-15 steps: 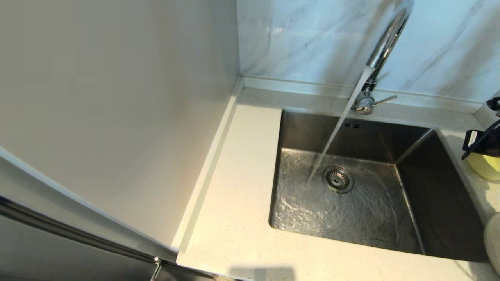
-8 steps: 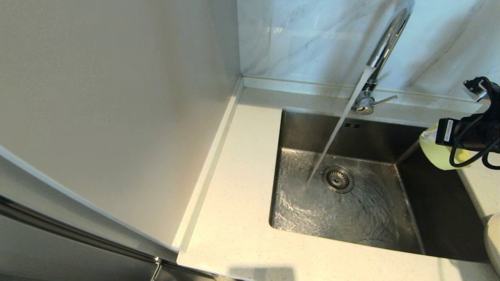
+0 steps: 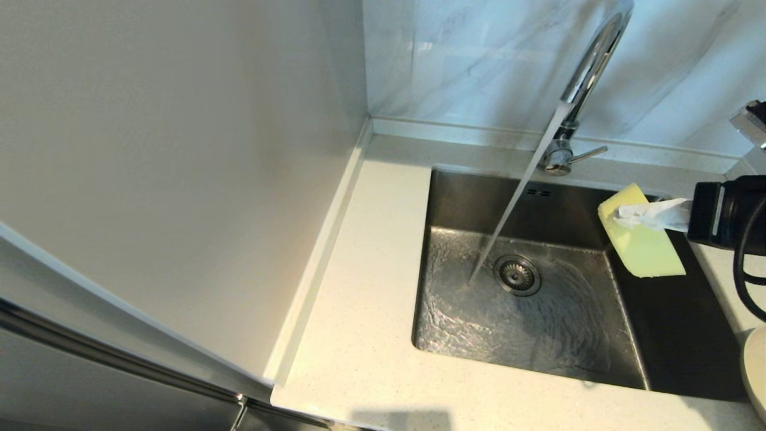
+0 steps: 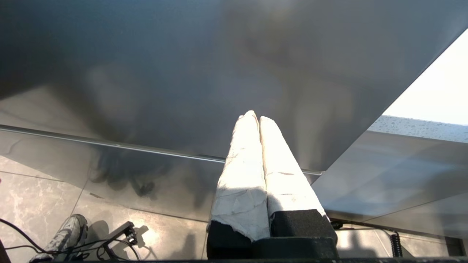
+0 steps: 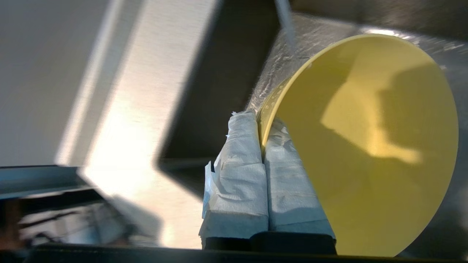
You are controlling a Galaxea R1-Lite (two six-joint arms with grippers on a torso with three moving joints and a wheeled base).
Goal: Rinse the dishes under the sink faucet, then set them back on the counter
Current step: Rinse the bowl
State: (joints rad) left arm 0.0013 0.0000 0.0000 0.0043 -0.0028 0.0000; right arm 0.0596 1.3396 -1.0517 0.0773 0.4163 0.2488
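Water runs from the chrome sink faucet (image 3: 589,66) into the steel basin (image 3: 538,323). My right gripper (image 3: 622,211) reaches in from the right, its white-wrapped fingers shut on the rim of the pale-yellow bowl (image 3: 643,245). The bowl hangs tilted on its side over the basin's right part, apart from the water stream (image 3: 508,215). In the right wrist view the gripper (image 5: 260,122) pinches the bowl (image 5: 365,146) at its rim, with one finger inside and one outside. My left gripper (image 4: 256,117) is parked low beside the cabinet front, shut on nothing.
The speckled counter (image 3: 365,311) surrounds the basin, with a wall panel (image 3: 179,179) on the left. The edge of an off-white plate (image 3: 755,365) shows at the right margin. The drain (image 3: 517,275) lies mid-basin. Cables and a shoe (image 4: 62,233) are on the floor.
My right gripper has carried the bowl leftward from the counter at the right to over the basin's right part. The bowl has turned onto its side. Water keeps running.
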